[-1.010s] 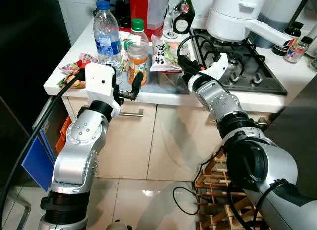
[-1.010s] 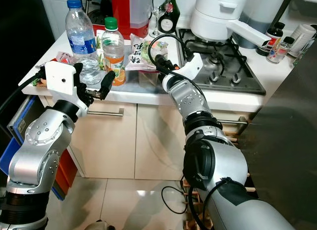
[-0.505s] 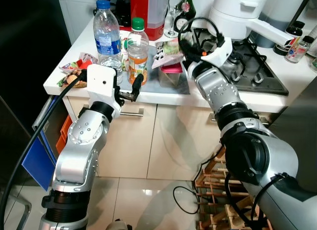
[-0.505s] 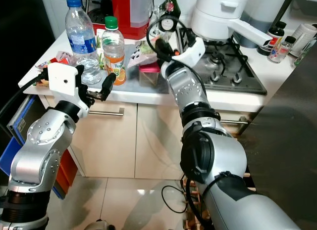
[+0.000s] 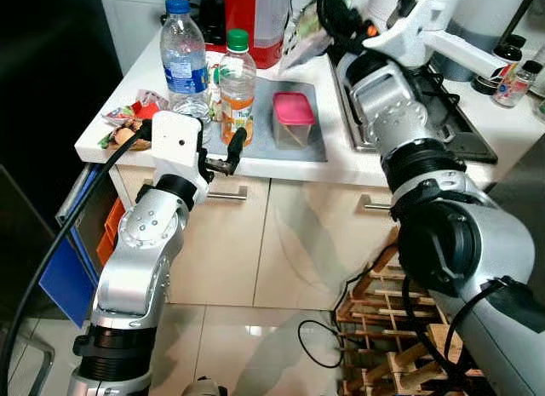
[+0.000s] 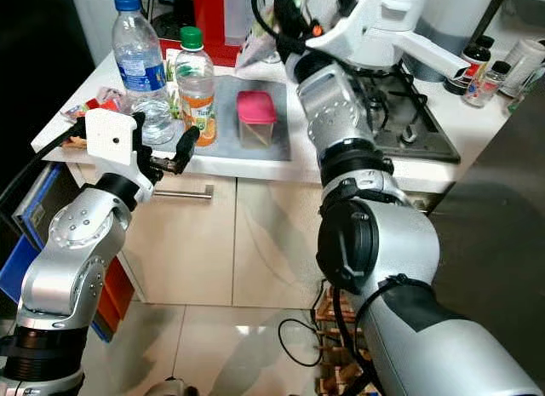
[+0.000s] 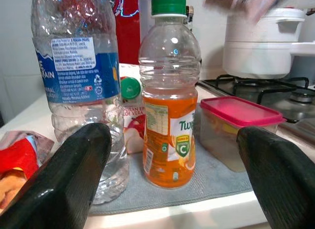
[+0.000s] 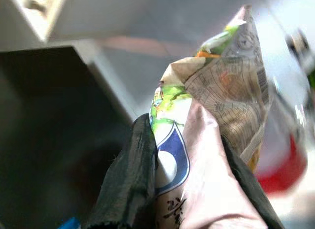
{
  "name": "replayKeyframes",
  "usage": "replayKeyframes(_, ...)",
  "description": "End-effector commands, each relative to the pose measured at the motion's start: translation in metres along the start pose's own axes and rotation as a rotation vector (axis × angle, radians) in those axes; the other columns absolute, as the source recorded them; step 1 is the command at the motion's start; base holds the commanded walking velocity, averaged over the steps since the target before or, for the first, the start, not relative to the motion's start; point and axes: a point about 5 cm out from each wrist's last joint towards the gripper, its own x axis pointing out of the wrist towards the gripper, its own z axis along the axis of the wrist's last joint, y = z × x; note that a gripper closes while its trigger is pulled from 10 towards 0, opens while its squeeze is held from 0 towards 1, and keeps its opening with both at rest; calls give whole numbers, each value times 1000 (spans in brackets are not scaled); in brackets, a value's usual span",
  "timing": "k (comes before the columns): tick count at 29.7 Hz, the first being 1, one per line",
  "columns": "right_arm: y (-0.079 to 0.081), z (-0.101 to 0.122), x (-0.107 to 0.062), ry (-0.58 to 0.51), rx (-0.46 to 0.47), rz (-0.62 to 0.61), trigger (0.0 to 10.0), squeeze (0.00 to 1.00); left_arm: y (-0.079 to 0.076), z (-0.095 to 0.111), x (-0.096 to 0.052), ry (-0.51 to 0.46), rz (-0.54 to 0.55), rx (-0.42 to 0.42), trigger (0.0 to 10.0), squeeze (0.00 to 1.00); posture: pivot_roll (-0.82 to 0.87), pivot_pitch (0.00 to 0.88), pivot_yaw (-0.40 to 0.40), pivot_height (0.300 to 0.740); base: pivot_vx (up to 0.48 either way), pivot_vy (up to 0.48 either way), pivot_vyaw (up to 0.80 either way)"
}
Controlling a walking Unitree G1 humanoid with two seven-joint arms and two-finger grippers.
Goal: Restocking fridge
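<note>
My right gripper [image 5: 330, 11] is raised high over the counter and is shut on a printed snack bag [image 8: 211, 106], which hangs from its fingers [image 8: 130, 179]. On a grey mat [image 5: 255, 145] stand a pink-lidded container [image 5: 292, 119], an orange juice bottle [image 5: 237, 85] and a large water bottle [image 5: 183, 64]. My left gripper [image 7: 172, 136] is open at the counter's front edge, level with the juice bottle and a little short of it, holding nothing.
A gas hob [image 5: 443, 98] with a white pot [image 5: 426, 13] lies to the right of the mat. A red appliance [image 5: 251, 13] stands behind the mat. Snack packets [image 5: 128, 119] lie at the counter's left end. A wooden rack [image 5: 383, 328] sits on the floor.
My right arm has lifted the snack bag off the mat, almost straight up, uncovering the pink-lidded container. The left arm has stayed in place.
</note>
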Motion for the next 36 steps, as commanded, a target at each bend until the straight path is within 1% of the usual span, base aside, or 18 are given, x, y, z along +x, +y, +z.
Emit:
replayKeyframes(1, 22, 47, 9, -168, -205, 114, 0, 247, -3, 8, 5, -34, -3, 38, 10000, 0, 76, 0, -70, 740, 0, 0, 0)
replayKeyframes(2, 24, 59, 5, -215, -334, 132, 0, 247, -4, 7, 5, -34, 3, 33, 10000, 0, 71, 0, -71, 740, 0, 0, 0)
replayKeyframes(3, 24, 59, 5, -215, -334, 132, 0, 247, -4, 7, 5, -34, 3, 33, 10000, 0, 71, 0, -71, 740, 0, 0, 0)
replayKeyframes(4, 22, 66, 1, -247, -428, 118, 0, 243, -4, 6, 5, -29, 7, 22, 10000, 0, 60, 0, -73, 740, 0, 0, 0)
replayKeyframes(5, 22, 66, 1, -247, -428, 118, 0, 243, -4, 6, 5, -29, 7, 22, 10000, 0, 60, 0, -73, 740, 0, 0, 0)
replayKeyframes(7, 15, 77, -11, -303, -612, 80, 0, 239, -6, 4, 5, -25, 12, 8, 10000, 0, 42, 0, -74, 740, 0, 0, 0)
replayKeyframes(9, 9, 78, -22, -322, -739, 59, 0, 243, -8, 2, 4, -24, 11, 5, 10000, 0, 37, 0, -75, 740, 0, 0, 0)
replayKeyframes(11, 2, 74, -32, -321, -817, 30, 0, 243, -9, 1, 4, -23, 8, 1, 10000, 0, 23, 0, -76, 740, 0, 0, 0)
replayKeyframes(12, 2, 74, -32, -321, -817, 30, 0, 243, -9, 1, 4, -23, 8, 1, 10000, 0, 23, 0, -76, 740, 0, 0, 0)
replayKeyframes(15, -11, 56, -50, -294, -923, -16, 0, 243, -12, -1, 5, -23, -1, 1, 10000, 0, 13, 0, -73, 740, 0, 0, 0)
replayKeyframes(17, -14, 46, -57, -281, -935, -28, 0, 243, -14, -2, 6, -21, -6, 3, 10000, 0, 12, 0, -75, 740, 0, 0, 0)
replayKeyframes(20, -20, 14, -81, -233, -960, -62, 0, 243, -18, -3, 5, -14, -8, -7, 10000, 0, 15, 0, -87, 740, 0, 0, 0)
replayKeyframes(21, -20, 14, -81, -233, -960, -62, 0, 243, -18, -3, 5, -14, -8, -7, 10000, 0, 15, 0, -87, 740, 0, 0, 0)
replayKeyframes(22, -25, 2, -95, -213, -995, -96, 0, 243, -20, -3, 4, -19, -5, -14, 10000, 0, 20, 0, -95, 740, 0, 0, 0)
replayKeyframes(24, -28, -3, -104, -210, -1026, -124, 0, 239, -20, -3, 3, -18, -1, -19, 10000, 0, 20, 0, -95, 740, 0, 0, 0)
replayKeyframes(26, -33, -10, -113, -199, -997, -181, 0, 239, -21, -6, 3, -14, 2, -26, 10000, 0, 14, 0, -95, 740, 0, 0, 0)
replayKeyframes(32, -35, -20, -121, -162, -994, -194, 0, 239, -22, -8, 3, -10, 16, -42, 10000, 0, 13, 0, -92, 740, 0, 0, 0)
replayKeyframes(36, -40, -28, -130, -126, -987, -227, 0, 243, -19, -10, 2, -9, 50, -44, 10000, 0, 14, 0, -91, 740, -293, 0, 0)
